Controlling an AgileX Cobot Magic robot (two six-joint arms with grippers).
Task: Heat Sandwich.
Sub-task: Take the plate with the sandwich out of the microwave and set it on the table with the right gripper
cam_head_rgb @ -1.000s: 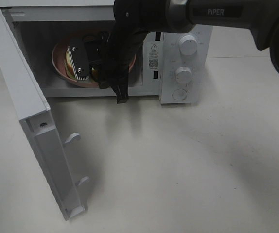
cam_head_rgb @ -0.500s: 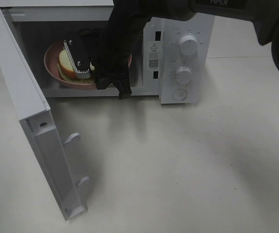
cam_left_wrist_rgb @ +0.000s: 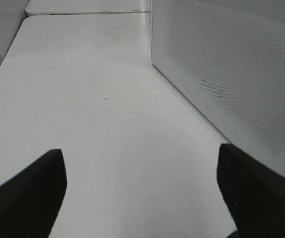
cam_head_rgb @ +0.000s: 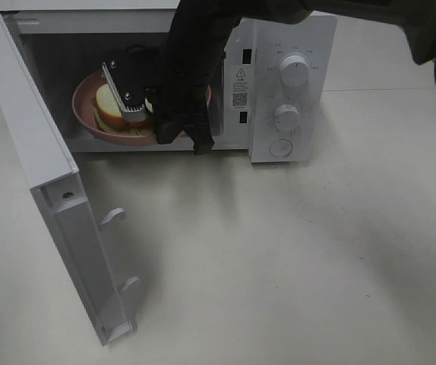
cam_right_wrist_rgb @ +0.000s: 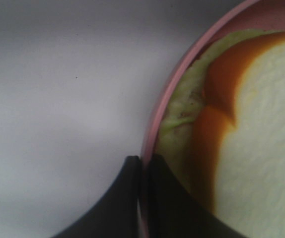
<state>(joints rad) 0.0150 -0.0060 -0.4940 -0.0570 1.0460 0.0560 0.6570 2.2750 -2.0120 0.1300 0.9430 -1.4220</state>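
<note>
- Now the sandwich (cam_head_rgb: 110,106) lies on the pink plate (cam_head_rgb: 83,114), inside the open microwave (cam_head_rgb: 290,91), on the side away from its knobs.
- Judged step: loading. The right gripper (cam_right_wrist_rgb: 143,168) is clenched on the plate's rim, with the plate in the cavity.
- Next move calls for setting the plate flat, releasing, backing the arm out past the microwave's door (cam_head_rgb: 58,205), then shutting it.
- Only the right wrist view shows the rim pinch and green filling; the high view alone shows the cavity.
- Beside the microwave's perforated wall, the left gripper (cam_left_wrist_rgb: 142,193) stands released and empty, unseen from the high view.
</note>
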